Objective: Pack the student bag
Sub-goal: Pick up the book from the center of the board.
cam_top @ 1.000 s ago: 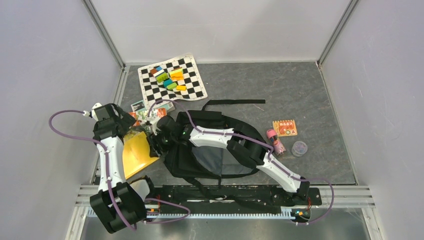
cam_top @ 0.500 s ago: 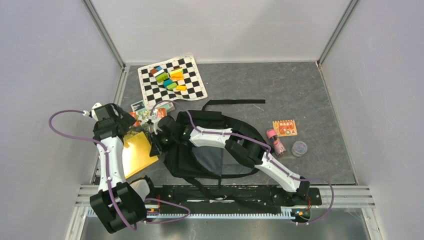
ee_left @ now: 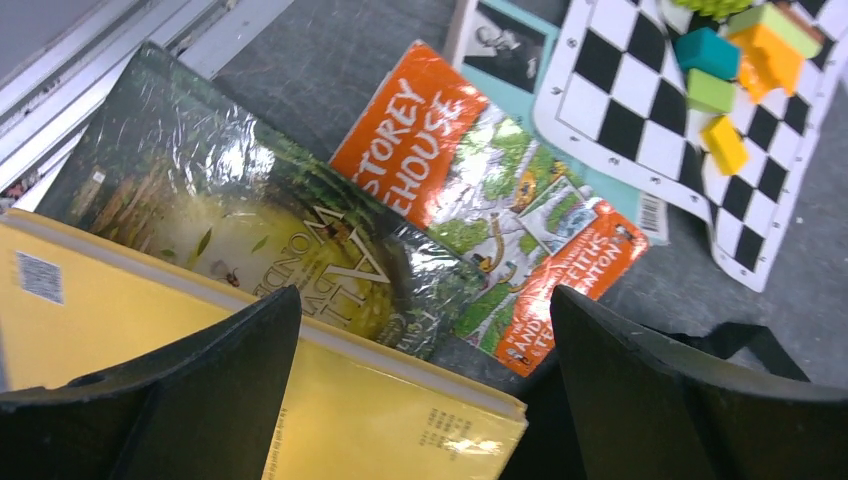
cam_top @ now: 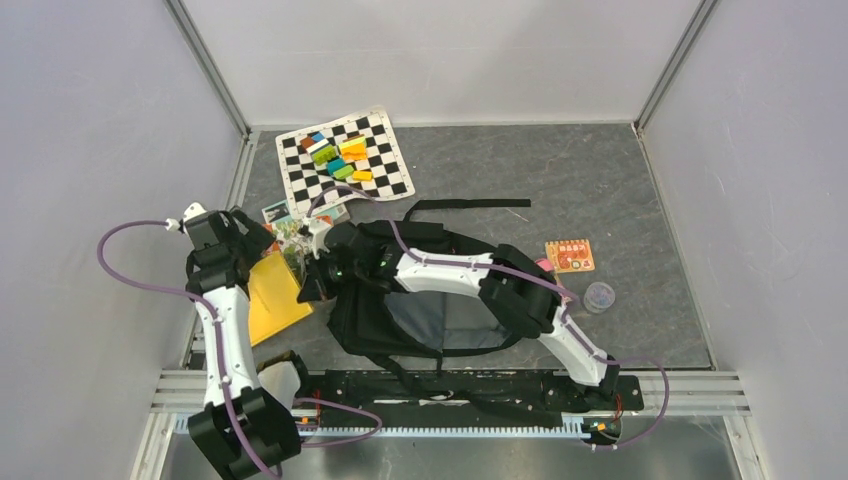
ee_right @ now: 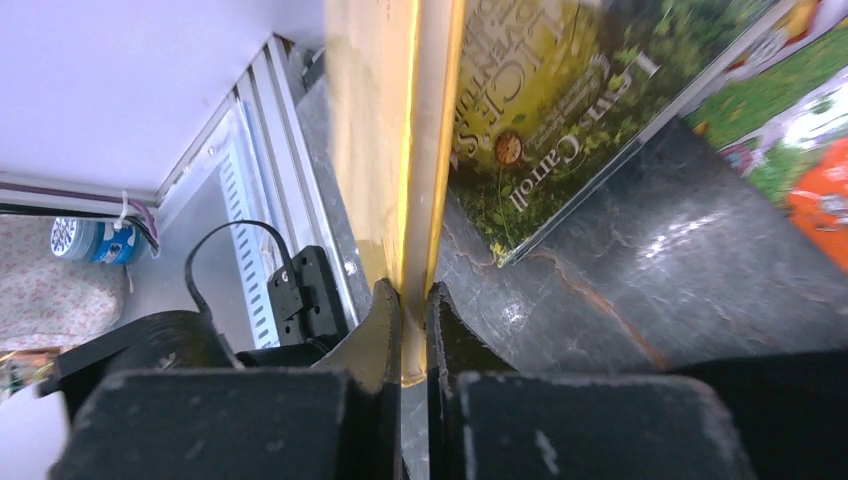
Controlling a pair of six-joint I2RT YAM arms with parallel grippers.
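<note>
Top external shows us the student bag (cam_top: 440, 322) lying open near the arm bases, its grey lining bare and nothing visibly packed. Our right gripper (ee_right: 412, 300) reaches across it and pinches the yellow book (ee_right: 370, 130) by its edge, we judge to bring it bagward; our left gripper (ee_left: 422, 300) hovers spread wide above the green book (ee_left: 260, 240)

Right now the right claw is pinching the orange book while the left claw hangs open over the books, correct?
No: the right gripper pinches the yellow book by its edge, as the right wrist view shows. The left gripper does hang open over the books.
</note>
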